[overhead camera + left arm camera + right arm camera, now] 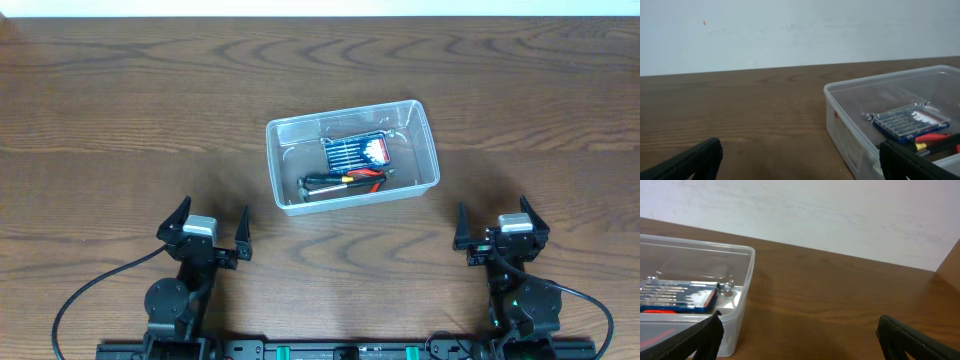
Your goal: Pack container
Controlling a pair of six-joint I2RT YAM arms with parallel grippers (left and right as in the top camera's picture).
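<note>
The clear plastic container (280, 185) stands at the middle of the wooden table. Inside it lie a blue case of small screwdrivers (356, 151) and red-handled pliers (362, 177) with dark tools beside them. My left gripper (212, 236) is open and empty at the near left, apart from the container. My right gripper (497, 232) is open and empty at the near right. The container shows in the left wrist view (850, 140) with the blue case (910, 120), and in the right wrist view (737, 305). Both wrist views show bare wood between the fingers (800, 165) (800, 345).
The table's far edge meets a white wall (790, 30). Black cables loop from both grippers out beside the arms.
</note>
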